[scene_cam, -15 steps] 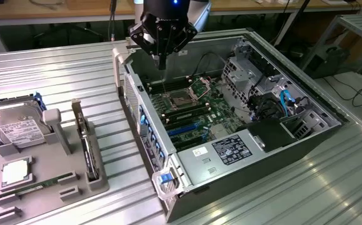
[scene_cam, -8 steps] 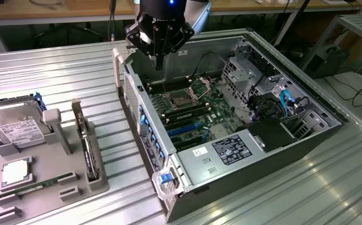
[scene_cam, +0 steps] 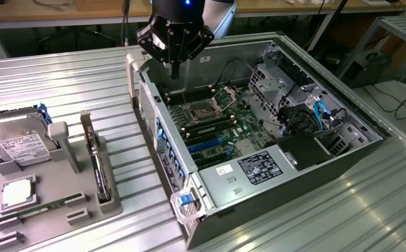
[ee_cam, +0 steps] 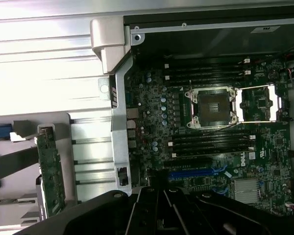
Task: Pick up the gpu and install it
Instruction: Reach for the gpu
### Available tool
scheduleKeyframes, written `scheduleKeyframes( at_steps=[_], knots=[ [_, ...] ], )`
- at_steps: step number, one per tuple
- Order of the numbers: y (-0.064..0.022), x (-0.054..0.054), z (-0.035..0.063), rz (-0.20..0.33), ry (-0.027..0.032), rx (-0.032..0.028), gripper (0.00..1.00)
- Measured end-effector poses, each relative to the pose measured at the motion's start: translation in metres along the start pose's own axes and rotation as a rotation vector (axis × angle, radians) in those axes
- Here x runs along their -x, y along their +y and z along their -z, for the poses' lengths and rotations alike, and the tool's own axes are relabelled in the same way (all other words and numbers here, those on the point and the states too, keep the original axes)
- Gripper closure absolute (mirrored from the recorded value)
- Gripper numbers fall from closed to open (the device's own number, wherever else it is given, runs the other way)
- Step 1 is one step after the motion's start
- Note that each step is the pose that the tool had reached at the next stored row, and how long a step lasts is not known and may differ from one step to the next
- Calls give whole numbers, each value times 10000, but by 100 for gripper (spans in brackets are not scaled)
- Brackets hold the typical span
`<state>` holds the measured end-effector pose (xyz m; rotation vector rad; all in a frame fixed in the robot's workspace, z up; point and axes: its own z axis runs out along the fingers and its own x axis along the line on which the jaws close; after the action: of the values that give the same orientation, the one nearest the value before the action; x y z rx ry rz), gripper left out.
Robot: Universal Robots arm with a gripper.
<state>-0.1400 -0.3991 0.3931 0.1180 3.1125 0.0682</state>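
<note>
Claw: my claw [scene_cam: 176, 73] hangs over the open computer case [scene_cam: 294, 205], near its rear wall. The fingers look drawn together, with nothing between them.
Gpu position: the gpu [scene_cam: 96, 163] stands on edge in a slot of the grey holder [scene_cam: 108, 210]. The holder sits on the ribbed metal desk [scene_cam: 62, 79] at the exterior view's left, well apart from the claw.
Neighbour: a hard drive [scene_cam: 20, 142] leans in the same holder, near the gpu but not touching it.
Task state: the gpu is not yet picked up. I judge that the work on it has not begun.
Inside the case: the motherboard [scene_cam: 217, 121] lies exposed, and its blue slot [ee_cam: 196, 174] carries no card.
Handling: I expect the card to be light and stiff but fragile. It is thin, with bare circuitry on its green face, so squeezing hard or twisting could harm it.
Where to hold: I would pinch across its thin body at the upper edge, near the middle of its length, clear of the metal bracket end.
Risk: a grip off to one end could tilt the card so that it binds in the holder's slot.
</note>
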Motion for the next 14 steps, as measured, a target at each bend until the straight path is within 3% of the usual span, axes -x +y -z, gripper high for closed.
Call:
scheduleKeyframes(
  at_steps=[14],
  knots=[
    [-25, -142, 5, 0, 1, 10, 89]
  ],
)
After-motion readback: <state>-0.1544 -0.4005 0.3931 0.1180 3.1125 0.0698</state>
